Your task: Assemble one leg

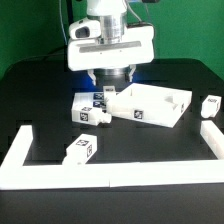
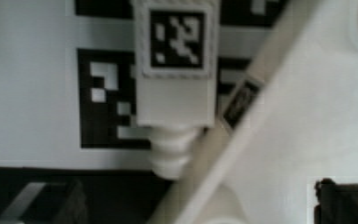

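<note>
Hovering low over the black table [image 1: 40, 85], the Franka arm's gripper [image 1: 106, 90] hung directly above the leg [image 1: 97, 108], which lay on its side against the corner of the rimmed square panel [image 1: 150, 105] on the exterior view's left. A second leg [image 1: 80, 112] lay just beside it. Two more sat well apart, one near the front [image 1: 82, 150] and one by the exterior view's right [image 1: 210, 107], only the front one inside a white U-shaped barrier [image 1: 20, 150]. From this view the jaws showed below the arm's own body.

Seen from the wrist, the leg filled the middle of the picture, its square tag [image 2: 176, 40] facing the camera and its threaded peg [image 2: 169, 158] showing at one end. The panel's rim [image 2: 265, 110] ran slantwise, touching or nearly touching it. One dark fingertip [image 2: 346, 198] showed at a lower corner, with a fainter shape opposite. The jaws appeared spread wide and held nothing, though the picture was blurred.

The step in hand looked like the approach to the pickup. The next move likely called for a straight descent to clamp the leg's body without nudging the panel.
</note>
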Robot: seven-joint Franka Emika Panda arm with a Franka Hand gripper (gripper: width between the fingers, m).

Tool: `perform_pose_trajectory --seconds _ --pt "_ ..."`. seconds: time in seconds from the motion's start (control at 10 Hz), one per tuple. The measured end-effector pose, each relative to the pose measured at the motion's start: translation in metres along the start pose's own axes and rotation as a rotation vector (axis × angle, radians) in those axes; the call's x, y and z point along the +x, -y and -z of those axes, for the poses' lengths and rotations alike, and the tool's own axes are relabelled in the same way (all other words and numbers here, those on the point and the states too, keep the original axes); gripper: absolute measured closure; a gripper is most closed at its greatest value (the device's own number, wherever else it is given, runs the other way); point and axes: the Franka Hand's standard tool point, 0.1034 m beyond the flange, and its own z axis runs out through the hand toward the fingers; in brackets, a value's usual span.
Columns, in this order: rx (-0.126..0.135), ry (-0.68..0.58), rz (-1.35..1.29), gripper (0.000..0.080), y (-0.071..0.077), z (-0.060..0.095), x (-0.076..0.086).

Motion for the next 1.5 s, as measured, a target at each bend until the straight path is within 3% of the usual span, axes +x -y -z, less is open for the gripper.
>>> perform_pose_trajectory --seconds 0.5,0.8,1.0,1.5 --pt "-0.031 -0.032 0.058 0.0150 -0.011 -0.007 -0.004" --pt "-0.033 -0.044 0.050 0.0150 -0.013 -0.005 0.000" --pt "-0.030 -0.070 0.023 0.0150 -0.015 0.001 0.015" --pt "-0.029 -0.064 0.018 0.0150 -0.020 -0.002 0.019"
